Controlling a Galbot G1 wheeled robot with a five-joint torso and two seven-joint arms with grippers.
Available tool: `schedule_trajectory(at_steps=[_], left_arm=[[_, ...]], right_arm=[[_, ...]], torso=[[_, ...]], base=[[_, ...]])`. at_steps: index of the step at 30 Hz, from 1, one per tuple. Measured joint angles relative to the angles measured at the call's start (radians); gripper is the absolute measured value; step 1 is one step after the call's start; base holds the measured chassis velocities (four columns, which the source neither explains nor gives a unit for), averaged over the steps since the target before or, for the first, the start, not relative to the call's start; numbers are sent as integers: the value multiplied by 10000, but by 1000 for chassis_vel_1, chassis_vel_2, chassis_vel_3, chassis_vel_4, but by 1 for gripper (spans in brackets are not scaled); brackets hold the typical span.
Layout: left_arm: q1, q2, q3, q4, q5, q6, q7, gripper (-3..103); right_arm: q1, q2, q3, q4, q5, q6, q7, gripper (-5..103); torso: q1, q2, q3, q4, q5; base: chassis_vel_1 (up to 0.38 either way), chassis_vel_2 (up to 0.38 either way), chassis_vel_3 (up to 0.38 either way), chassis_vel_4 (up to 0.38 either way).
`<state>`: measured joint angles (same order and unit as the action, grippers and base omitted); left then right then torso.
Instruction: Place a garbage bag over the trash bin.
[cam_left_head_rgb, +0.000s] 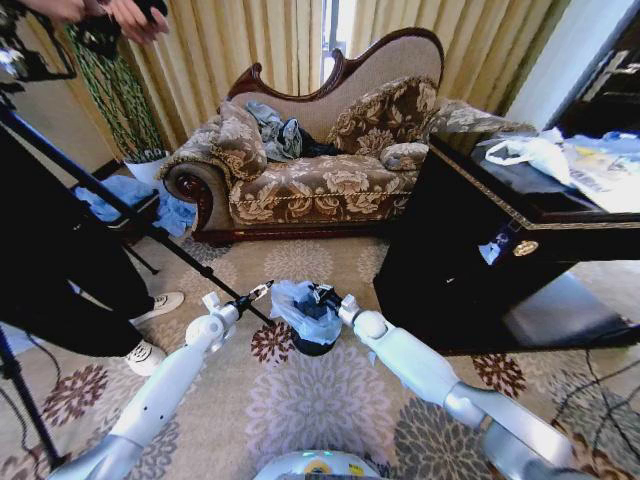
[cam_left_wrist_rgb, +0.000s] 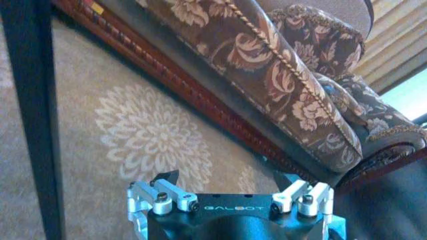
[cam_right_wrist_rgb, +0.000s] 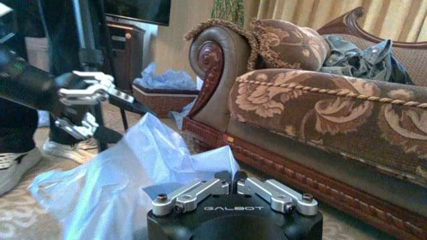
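Trash bin (cam_left_head_rgb: 314, 347) sits on the floral carpet (cam_left_head_rgb: 320, 400) straight ahead of the robot, between the two arms. Only a sliver of its black lower wall shows in the head view; the rest is covered by the garbage bag (cam_left_head_rgb: 305, 310), which lies bunched and crumpled over the top. Can't tell whether the bag's mouth is around the rim or just heaped on it.

Right gripper (cam_left_head_rgb: 325, 294) is at the bag's upper right side. In the right wrist view its fingers (cam_right_wrist_rgb: 224, 178) are pressed together with a fold of the pale blue film pinched at the tips (cam_right_wrist_rgb: 167, 165). Bag billows out in front of that camera and hides the bin completely there.

Left gripper (cam_left_head_rgb: 258, 292) hovers just left of the bag, apart from it. Fingers spread wide, nothing between them; the left wrist view shows both fingertips (cam_left_wrist_rgb: 167, 176) with only carpet and the sofa's (cam_left_wrist_rgb: 280, 85) wooden base rail behind them. The same gripper shows far off in the right wrist view (cam_right_wrist_rgb: 83, 107), also spread, near a dark tripod leg (cam_left_head_rgb: 120, 205).

Sofa (cam_left_head_rgb: 320, 160) stands behind the bin with grey clothing (cam_left_head_rgb: 280, 135) dumped on the seat. Dark wood desk (cam_left_head_rgb: 480, 250) to the right, cut off by the frame edge, with a white plastic bag (cam_left_head_rgb: 530, 155) on top. Wicker basket (cam_right_wrist_rgb: 163, 97) with blue material beside the sofa arm, contents unclear.
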<state>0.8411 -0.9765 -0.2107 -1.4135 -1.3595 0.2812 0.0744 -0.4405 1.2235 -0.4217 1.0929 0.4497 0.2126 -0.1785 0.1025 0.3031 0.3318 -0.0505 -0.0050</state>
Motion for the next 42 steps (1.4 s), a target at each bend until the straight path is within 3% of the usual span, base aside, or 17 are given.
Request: schedule_trajectory(at_steps=[8,10,13,16,18,19,21,23,28,30,32,34,36,42], left_arm=[[-470,155,199,268,35,-31,-13,94],[-513,178,155,205,258,-46,38,101],[-417,322,92,-88,609,-111,148,98],[96,877,140,-805,2150,-421,526,96],[176,956,175,-883,2503,-513,618,96],[320,1108,306,-993,3291,-749,758,96],[350,1139,398,-1004,3599,-856,780,95],[255,1128,841,-858,4398,-1236,714,85],[-50,960,1389,-387,5267,-1718,486,73],[-179,867,1655,-161,5574,-1948,370,62],[-216,822,1729,-114,5601,-1998,336,62],[-334,672,1874,74,5623,-2087,262,46],[-401,610,1944,179,5627,-2162,246,46],[-869,297,2252,628,5607,-2466,139,19]], right_arm=[[692,681,140,-1229,362,14,-140,0],[901,1001,246,-1708,402,63,-184,0],[1047,1224,324,-2035,389,113,-242,0],[1242,1493,502,-2482,252,168,-319,0],[1263,1524,536,-2546,229,184,-327,0],[1298,1574,620,-2690,154,207,-345,0],[1306,1586,674,-2753,98,218,-360,0],[1310,1580,895,-2907,-98,235,-383,0],[1309,1467,1061,-2934,-250,170,-389,0],[1301,1400,1185,-2935,-376,40,-344,0],[1301,1381,1226,-2950,-405,12,-320,0],[1301,1338,1284,-3056,-458,-18,-295,0],[1301,1334,1311,-3106,-481,-25,-294,0],[1307,1523,1578,-3585,-709,-28,-293,0]], torso=[[0,0,-1,0,0],[1,0,0,0,-1],[1,0,-1,-2,-2],[-2,0,-1,2,0],[-2,0,-1,3,1],[-2,0,-1,6,0],[-2,0,-1,6,1],[-2,0,-1,0,0],[-1,0,0,-2,0],[-1,0,0,-1,1],[-1,0,0,0,1],[-2,0,0,0,2],[-1,0,0,0,2],[-1,0,0,0,2]], base=[[0,0,0,0],[0,0,0,0],[0,0,0,0],[0,0,0,0],[0,0,0,0],[0,0,0,0],[0,0,0,0],[0,0,0,0],[0,0,0,0],[0,0,0,0],[0,0,0,0],[0,0,0,0],[0,0,0,0],[0,0,0,0]])
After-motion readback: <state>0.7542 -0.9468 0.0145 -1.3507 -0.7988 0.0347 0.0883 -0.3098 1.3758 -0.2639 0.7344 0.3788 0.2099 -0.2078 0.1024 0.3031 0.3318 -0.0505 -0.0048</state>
